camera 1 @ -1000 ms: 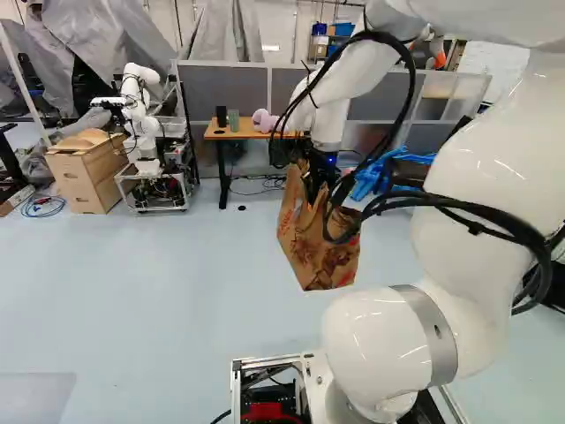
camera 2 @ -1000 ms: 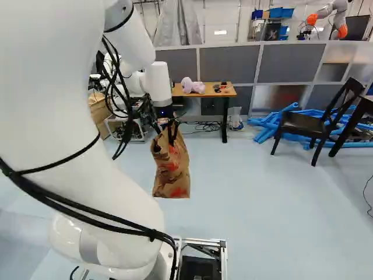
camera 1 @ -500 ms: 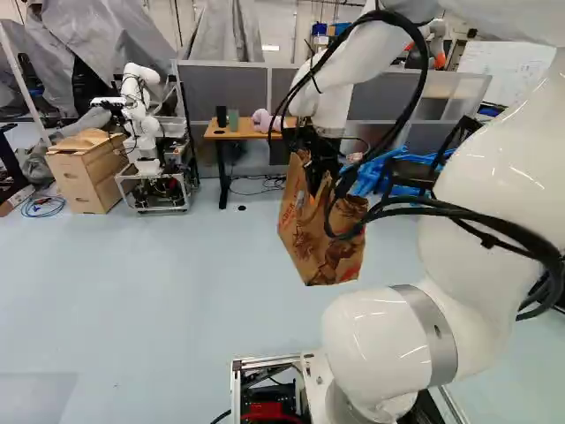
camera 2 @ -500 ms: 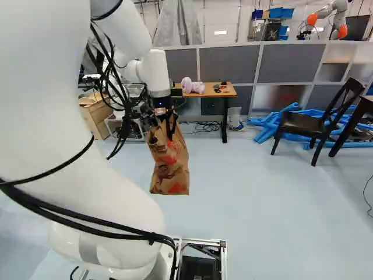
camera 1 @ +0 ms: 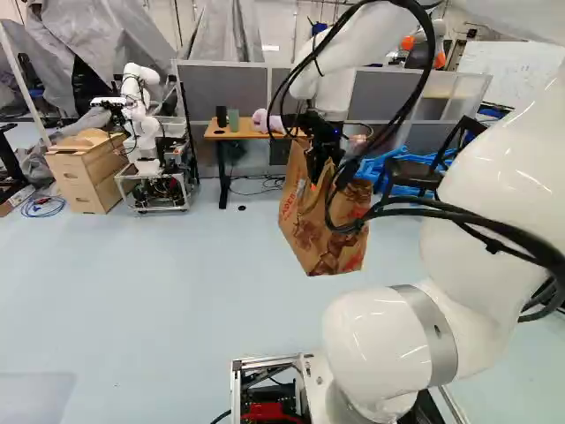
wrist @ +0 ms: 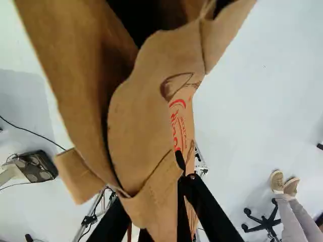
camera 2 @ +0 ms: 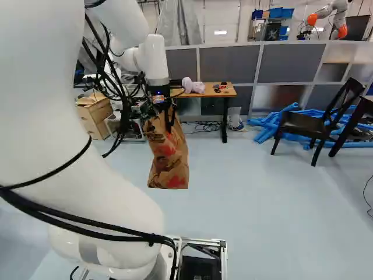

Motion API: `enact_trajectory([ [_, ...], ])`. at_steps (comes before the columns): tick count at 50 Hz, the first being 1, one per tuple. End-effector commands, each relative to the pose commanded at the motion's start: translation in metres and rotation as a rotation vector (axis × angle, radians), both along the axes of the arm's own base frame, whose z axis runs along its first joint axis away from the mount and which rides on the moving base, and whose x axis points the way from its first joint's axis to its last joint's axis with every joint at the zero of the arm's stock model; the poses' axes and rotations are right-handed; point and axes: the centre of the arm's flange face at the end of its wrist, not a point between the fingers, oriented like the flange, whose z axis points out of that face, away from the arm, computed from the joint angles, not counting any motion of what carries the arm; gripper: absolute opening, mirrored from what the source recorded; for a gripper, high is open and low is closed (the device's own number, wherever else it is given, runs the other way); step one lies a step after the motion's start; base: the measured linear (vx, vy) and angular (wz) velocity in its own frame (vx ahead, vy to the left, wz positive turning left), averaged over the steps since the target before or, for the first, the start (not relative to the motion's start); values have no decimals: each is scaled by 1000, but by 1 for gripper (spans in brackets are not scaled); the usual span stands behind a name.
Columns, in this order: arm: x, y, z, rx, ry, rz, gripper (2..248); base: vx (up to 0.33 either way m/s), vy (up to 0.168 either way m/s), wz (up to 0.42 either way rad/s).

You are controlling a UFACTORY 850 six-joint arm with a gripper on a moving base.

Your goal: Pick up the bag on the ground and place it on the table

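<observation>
Wrist view shows our pincer closed on the upper paper of the bag, a fold nipped between its fingers. The bag hangs above the floor, seemingly short of the worktop. We should raise its base past the worktop's edge, advance gently against swing, then lower before releasing.

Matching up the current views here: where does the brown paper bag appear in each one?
Left base view: the paper bag hangs just right of centre.
Right base view: left of centre.
Wrist view: large, directly ahead of the hand.
Shared landmark: that black hand, holding the bag.
</observation>
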Motion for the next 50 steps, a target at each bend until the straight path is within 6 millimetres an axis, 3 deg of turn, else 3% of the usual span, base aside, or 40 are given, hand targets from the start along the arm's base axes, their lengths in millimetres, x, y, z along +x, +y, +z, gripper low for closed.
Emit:
enact_trajectory([
  [50,12,0,83,0,3,0,21,0,0,0],
])
